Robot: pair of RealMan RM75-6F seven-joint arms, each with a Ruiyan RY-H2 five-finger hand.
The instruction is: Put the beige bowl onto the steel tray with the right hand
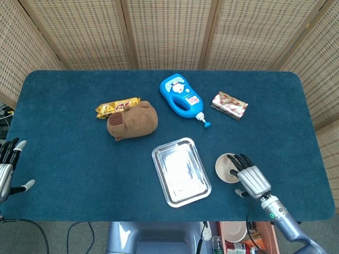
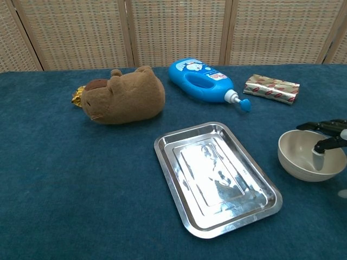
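The beige bowl stands upright on the blue cloth, just right of the steel tray. My right hand reaches in from the lower right, fingers spread, with its dark fingertips over the bowl's right rim. In the chest view the fingertips hang over the inside of the bowl and grip nothing. The tray lies flat with nothing on it. My left hand hovers open at the table's left edge, far from both.
A brown plush animal lies behind the tray, a golden snack bar at its far side. A blue bottle and a foil-wrapped pack lie farther back. A woven screen stands behind the table.
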